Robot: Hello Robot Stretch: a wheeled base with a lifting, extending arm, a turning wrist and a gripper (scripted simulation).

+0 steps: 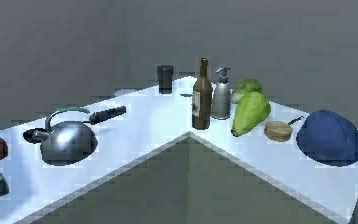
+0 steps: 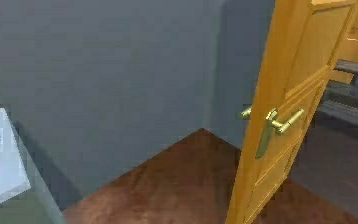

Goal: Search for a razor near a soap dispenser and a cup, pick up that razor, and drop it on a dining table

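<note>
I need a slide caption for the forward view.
Corner counter with kettle, cup, bottle and soap dispenser.

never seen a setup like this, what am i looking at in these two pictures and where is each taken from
These are simulator renders from a wheeled robot with one arm, out searching a house. The forward view looks ahead and down at a white L-shaped counter. On it stand a shiny metal kettle, a dark cup, a tall brown glass bottle and a grey pump soap dispenser, with green vegetables and a rounded blue thing. A small dark thing by the kettle is too small to name. The arm side view looks out sideways from the robot's body: an orange wooden door with a brass handle, brown wooden floor and a grey wall.
</note>
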